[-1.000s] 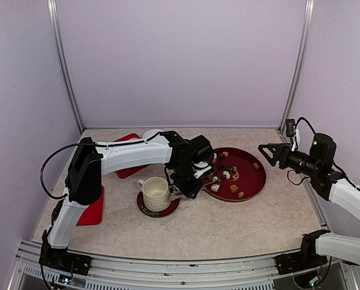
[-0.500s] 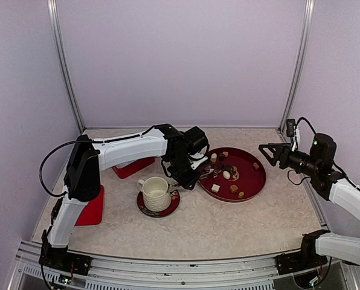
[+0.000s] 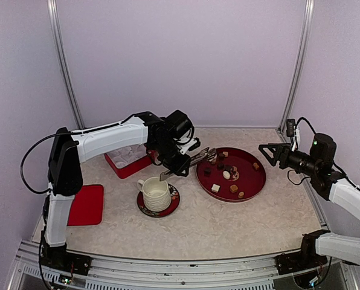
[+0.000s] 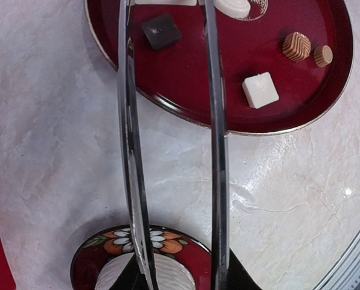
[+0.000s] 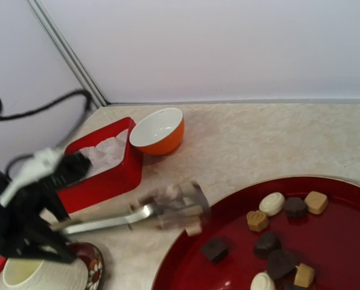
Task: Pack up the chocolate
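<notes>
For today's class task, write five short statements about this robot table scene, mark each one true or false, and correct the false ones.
1. The left gripper holds a pair of metal tongs. True.
2. The cream cup stands on the red tray. False: it stands on a flowered saucer beside the tray.
3. The right gripper has its jaws shut on a chocolate. False: its jaws are open and empty, to the right of the tray.
4. Several chocolates lie on the red tray. True.
5. An orange bowl sits next to the red box. True.
</notes>
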